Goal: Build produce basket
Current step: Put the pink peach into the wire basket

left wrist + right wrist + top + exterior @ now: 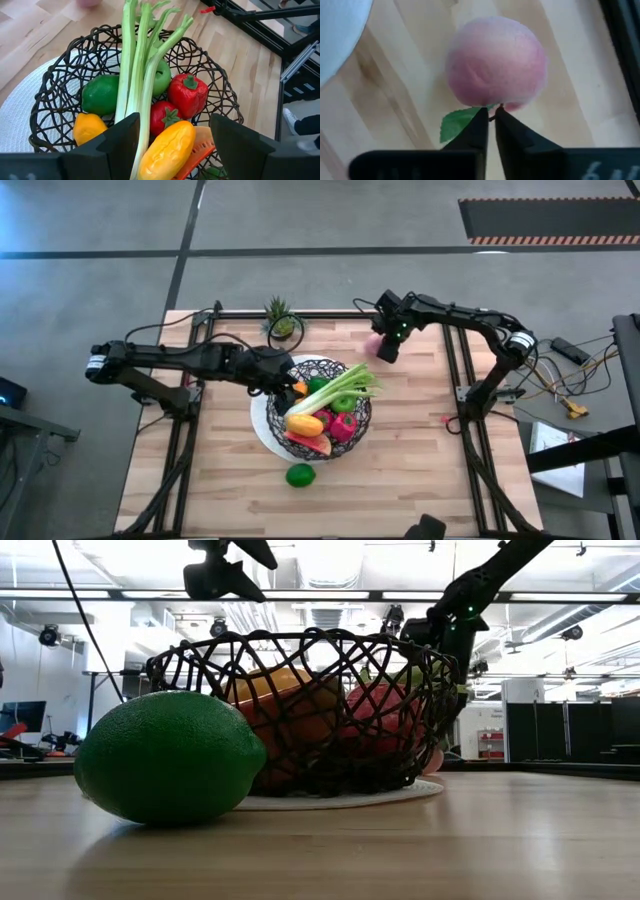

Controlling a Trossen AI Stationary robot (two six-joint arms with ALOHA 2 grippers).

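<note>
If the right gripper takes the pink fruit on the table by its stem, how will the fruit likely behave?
The pink fruit is round and lies free on the table, so a push would probably roll it. The right gripper has its jaws nearly closed at the leaf; held there, the fruit may swing. Its matte skin seems not slippery.

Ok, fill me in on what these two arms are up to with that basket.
They are filling the wire basket with toy produce. It already holds a celery stalk, red peppers, an orange and other pieces. The left gripper hovers open over the basket. The right gripper, fingers nearly together, is at a pink peach on the table behind the basket. A green lime lies on the table in front, not yet collected.
</note>
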